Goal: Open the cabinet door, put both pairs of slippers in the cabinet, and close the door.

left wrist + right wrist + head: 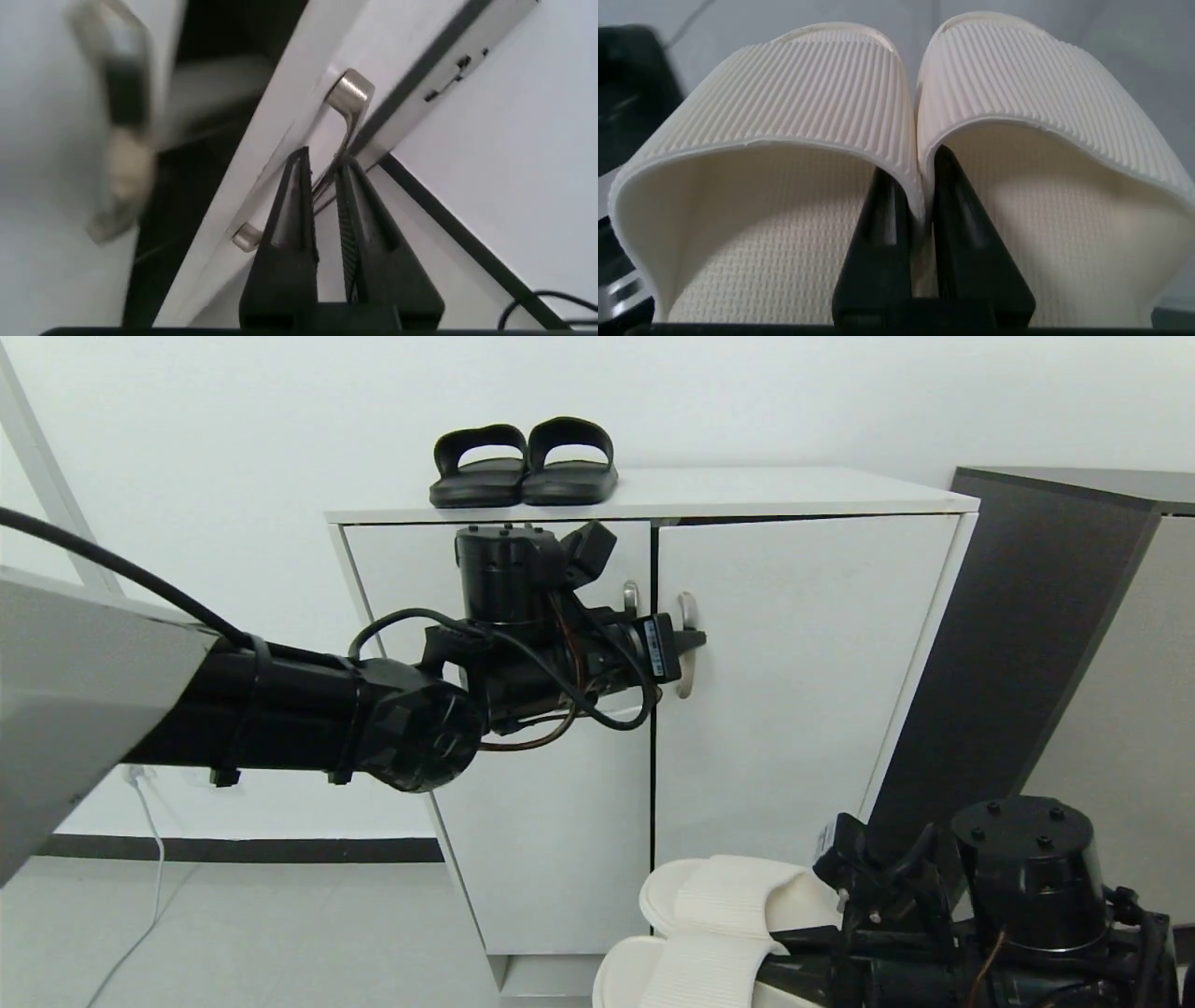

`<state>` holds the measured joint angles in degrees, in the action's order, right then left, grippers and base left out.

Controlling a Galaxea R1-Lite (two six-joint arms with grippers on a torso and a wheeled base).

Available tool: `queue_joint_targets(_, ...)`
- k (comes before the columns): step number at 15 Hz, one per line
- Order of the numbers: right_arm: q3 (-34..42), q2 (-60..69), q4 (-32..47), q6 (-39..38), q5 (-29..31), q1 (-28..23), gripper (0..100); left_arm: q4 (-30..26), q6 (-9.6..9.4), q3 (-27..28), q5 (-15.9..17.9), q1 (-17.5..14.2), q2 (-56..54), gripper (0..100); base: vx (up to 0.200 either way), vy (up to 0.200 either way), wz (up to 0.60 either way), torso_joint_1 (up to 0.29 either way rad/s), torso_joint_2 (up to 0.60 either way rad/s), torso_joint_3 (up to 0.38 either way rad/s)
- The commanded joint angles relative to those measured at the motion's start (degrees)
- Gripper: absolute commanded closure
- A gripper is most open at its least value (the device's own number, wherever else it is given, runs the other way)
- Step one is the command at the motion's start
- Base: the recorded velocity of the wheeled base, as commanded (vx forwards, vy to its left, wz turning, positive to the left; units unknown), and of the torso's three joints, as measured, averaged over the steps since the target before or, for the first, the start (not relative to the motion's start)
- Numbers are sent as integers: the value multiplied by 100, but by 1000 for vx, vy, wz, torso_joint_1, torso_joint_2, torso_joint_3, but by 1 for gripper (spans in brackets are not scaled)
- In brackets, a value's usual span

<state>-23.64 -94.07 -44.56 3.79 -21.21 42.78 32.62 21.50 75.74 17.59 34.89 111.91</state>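
Closest to me, low on my right side, my right claw was nearly closed. Its two black fingers pinched the touching inner edges of the white slippers, a ribbed pair held side by side with their toe ends pointing away from me. In the head view this pair sat in front of the foot of the cabinet, below its right door.

Farther out and higher, my left arm stretched across from the left to the middle of the cabinet front. My left claw was drawn in tight around the thin metal handle of the right door, with the bar running between the fingertips. A dark gap showed between that door's edge and the left door, whose own handle sat just beside the gripped one.

The cabinet was white, with two tall doors under a flat top. The black slippers stood on that top, over the left door, side by side and touching, toes towards the white wall behind. A dark grey unit stood just beside the cabinet on the right.
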Motion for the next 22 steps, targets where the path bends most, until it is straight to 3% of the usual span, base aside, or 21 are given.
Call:
queue_joint_targets(1, 246, 302, 0, 157, -252, 3, 100, 236, -6, -613, -1, 18, -512, 100, 0, 0, 0, 0, 0, 0)
queue_joint_targets(6, 439, 346, 0, 386, -560, 3, 100, 570, -6, -1694, 34, 405, -1426, 100, 0, 0, 0, 0, 0, 0)
queue_joint_targets(9, 527, 416, -53, 614, -647, 3, 100, 667, 126, -1879, 34, 343, -1690, 100, 0, 0, 0, 0, 0, 0)
queue_joint_targets(12, 527, 407, -53, 632, -630, 3, 100, 816, 187, -1720, 43, -158, -1391, 100, 0, 0, 0, 0, 0, 0)
queue_joint_targets(13, 527, 416, -53, 632, -630, 3, 100, 939, 293, -1624, 43, -255, -1242, 100, 0, 0, 0, 0, 0, 0)
queue_joint_targets(15, 518, 416, -53, 632, -630, 3, 100, 1211, 741, -1281, 34, -299, -829, 100, 0, 0, 0, 0, 0, 0)
queue_joint_targets(22, 518, 372, -53, 632, -612, 3, 100, 1088, 768, -182, 7, -342, 94, 100, 0, 0, 0, 0, 0, 0)
